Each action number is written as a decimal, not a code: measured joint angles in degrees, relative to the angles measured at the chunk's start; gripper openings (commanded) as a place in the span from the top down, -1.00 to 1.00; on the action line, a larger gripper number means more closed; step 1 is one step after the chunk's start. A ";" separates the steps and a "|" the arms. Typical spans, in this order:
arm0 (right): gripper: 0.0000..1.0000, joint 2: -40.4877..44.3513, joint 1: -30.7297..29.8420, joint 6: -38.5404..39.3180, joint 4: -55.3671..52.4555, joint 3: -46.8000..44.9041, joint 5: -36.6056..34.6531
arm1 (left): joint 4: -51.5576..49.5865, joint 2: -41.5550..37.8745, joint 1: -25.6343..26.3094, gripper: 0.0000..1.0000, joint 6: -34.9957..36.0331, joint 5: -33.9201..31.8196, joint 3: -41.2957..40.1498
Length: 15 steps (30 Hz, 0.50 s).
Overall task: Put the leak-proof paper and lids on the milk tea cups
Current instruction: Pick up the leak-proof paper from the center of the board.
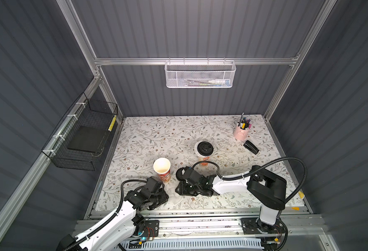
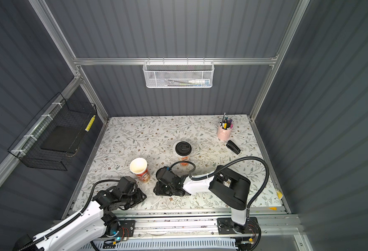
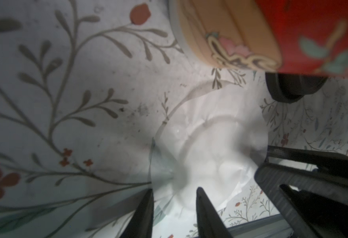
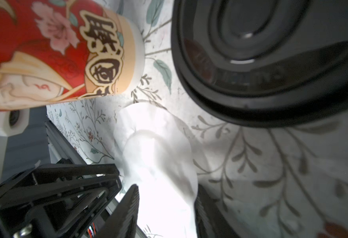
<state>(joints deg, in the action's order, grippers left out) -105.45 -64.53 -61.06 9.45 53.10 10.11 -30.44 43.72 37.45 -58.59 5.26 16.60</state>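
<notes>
Near the table's (image 1: 157, 134) front edge, beside the open milk tea cup (image 1: 162, 167), we see the leak-proof paper (image 1: 174, 196) lying with the left gripper (image 3: 175, 190) and right gripper (image 4: 167, 187) each straddling it, jaws apart, unclamped.

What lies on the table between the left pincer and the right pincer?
Thin round translucent whitish leak-proof paper, slightly crumpled, on the floral tablecloth; it shows in both top views and both wrist views.

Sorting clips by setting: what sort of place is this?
Probably a robot test cell, not a real shop: grey panelled walls on an aluminium frame, a floral-covered table with staged props, a pink pen pot and stapler.
</notes>
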 measured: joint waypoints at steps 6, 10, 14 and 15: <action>0.25 -0.66 -0.52 0.02 3.13 -0.96 2.40 | 1.86 -1.14 0.00 0.39 -0.63 0.66 -1.27; 0.38 -1.01 -1.16 -0.09 3.87 -1.05 2.78 | 2.05 -1.36 0.00 0.39 -0.85 0.83 -1.44; 0.65 -1.01 -1.27 -0.28 3.67 -1.36 2.16 | 2.10 -1.40 0.00 0.38 -1.05 0.83 -1.46; 0.76 -0.98 -1.27 -0.17 3.54 -1.38 1.97 | 2.08 -1.40 0.00 0.38 -1.05 0.83 -1.46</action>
<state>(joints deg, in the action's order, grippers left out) -106.43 -65.80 -61.23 12.99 51.72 12.08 -28.36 42.33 37.45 -59.64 6.09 15.14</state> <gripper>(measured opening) 0.195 0.305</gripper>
